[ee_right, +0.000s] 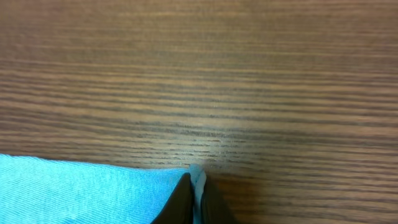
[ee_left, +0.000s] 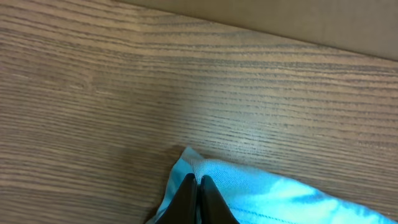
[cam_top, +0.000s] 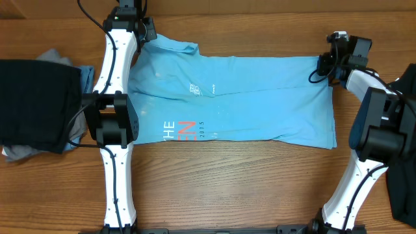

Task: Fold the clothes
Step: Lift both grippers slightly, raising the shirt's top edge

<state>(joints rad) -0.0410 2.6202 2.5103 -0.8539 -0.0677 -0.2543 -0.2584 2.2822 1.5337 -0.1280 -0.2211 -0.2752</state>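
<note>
A light sky-blue T-shirt [cam_top: 260, 97] lies flat across the wooden table [cam_top: 247, 188], with white-and-red lettering [cam_top: 183, 130] near its front left. My left gripper [cam_top: 148, 31] is at the shirt's far left corner. In the left wrist view its fingertips [ee_left: 196, 180] are pressed together on the blue shirt's [ee_left: 280, 196] edge. My right gripper [cam_top: 322, 65] is at the far right corner. In the right wrist view its tips [ee_right: 197, 182] pinch a corner of the blue shirt [ee_right: 81, 186] just above the table.
A pile of other clothes [cam_top: 36, 104], black on top with grey and blue beneath, sits at the left edge. A dark cloth [cam_top: 403, 195] hangs at the right edge. Bare wood runs along the front.
</note>
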